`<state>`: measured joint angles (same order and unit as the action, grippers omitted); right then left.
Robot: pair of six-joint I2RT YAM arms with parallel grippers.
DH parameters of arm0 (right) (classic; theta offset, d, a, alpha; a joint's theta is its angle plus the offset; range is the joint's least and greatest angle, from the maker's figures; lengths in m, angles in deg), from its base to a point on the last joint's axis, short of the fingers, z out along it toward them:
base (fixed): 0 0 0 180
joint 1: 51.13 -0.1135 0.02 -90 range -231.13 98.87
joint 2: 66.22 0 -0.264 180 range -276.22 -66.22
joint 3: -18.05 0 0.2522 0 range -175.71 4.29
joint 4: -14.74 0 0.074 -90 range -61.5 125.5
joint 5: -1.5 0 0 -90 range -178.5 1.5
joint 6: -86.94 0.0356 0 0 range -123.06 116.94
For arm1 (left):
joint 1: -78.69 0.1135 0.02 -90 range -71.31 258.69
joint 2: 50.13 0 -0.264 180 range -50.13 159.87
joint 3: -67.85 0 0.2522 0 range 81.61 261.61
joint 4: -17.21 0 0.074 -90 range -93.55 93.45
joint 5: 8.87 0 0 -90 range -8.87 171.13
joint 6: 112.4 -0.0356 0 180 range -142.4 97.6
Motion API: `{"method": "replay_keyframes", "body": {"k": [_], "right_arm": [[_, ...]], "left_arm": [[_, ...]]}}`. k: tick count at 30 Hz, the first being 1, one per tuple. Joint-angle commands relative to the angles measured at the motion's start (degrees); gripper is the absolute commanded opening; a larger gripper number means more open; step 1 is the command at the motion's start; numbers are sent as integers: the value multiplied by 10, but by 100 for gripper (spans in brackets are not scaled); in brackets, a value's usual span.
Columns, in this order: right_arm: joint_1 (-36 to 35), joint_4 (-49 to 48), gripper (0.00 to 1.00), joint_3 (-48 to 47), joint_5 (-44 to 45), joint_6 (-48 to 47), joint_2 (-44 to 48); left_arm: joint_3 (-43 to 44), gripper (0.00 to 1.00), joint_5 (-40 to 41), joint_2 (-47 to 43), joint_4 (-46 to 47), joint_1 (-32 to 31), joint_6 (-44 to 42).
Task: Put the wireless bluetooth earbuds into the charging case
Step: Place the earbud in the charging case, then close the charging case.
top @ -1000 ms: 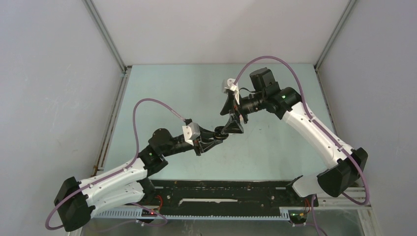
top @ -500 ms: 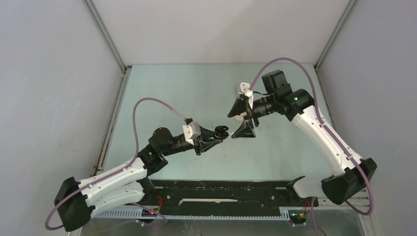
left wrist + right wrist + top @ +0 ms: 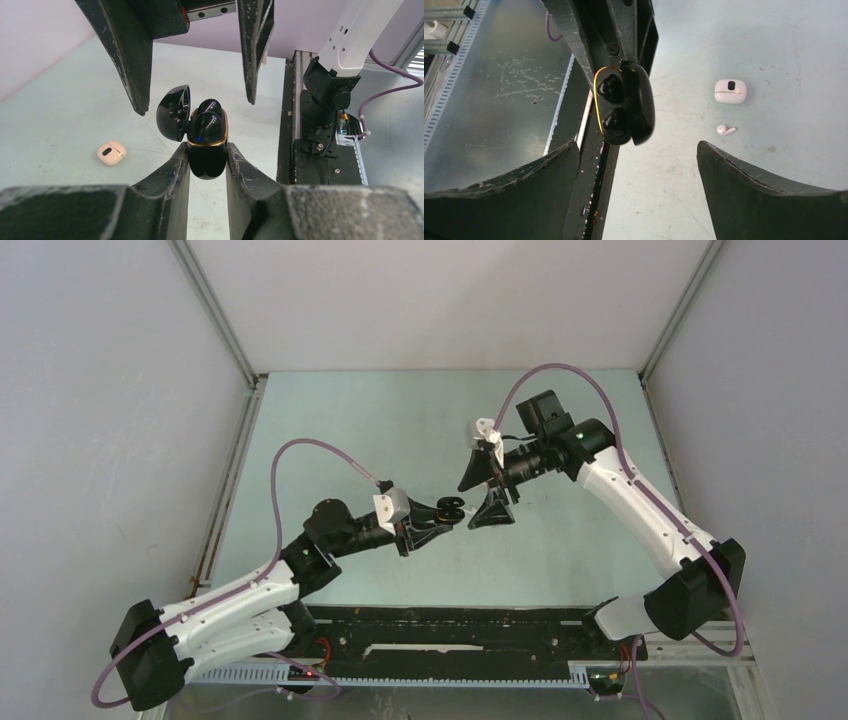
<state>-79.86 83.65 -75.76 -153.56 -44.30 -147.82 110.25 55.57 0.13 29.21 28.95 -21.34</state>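
1. Two black earbuds sat one behind the other in the black charging case, which was held off the pale green table at mid-workspace, between the two arms.
2. Clamped on the case's lower body, the left gripper pressed a finger against each flank. The right gripper stood with its jaws wide apart and empty, just beyond the case and facing it.
3. With both pockets filled, insertion looked finished for this black pair, so the step in hand was judged to be closing up. The lid stood swung out to one side on its hinge. The next move would call for the right gripper to push that lid over the buds, working against the left arm's hold without twisting the case out of it.
4. Glossy and hard-shelled, the case was egg-rounded, with a thin gold band around its mouth and a blue pinpoint of light inside. The gripper fingers were matte black wedges, scuffed pale along their edges.
5. One white earbud, tiny and stemmed, lay loose on the table near a pale pebble-shaped case with a dark oval window, the two not touching. That case appeared shut, and that second pairing looked not yet done.
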Motion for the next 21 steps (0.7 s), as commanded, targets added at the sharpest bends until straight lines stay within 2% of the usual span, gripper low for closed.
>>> {"method": "replay_keyframes", "body": {"k": [1,13,21], "right_arm": [[-23,-4,89,-3,6,-14,2],[-25,16,88,-3,5,-40,44],[33,42,88,-3,-46,-69,83]], "left_arm": [[32,0,11,3,11,-1,0],[43,0,65,16,-7,11,30],[58,0,77,38,-27,18,41]]}}
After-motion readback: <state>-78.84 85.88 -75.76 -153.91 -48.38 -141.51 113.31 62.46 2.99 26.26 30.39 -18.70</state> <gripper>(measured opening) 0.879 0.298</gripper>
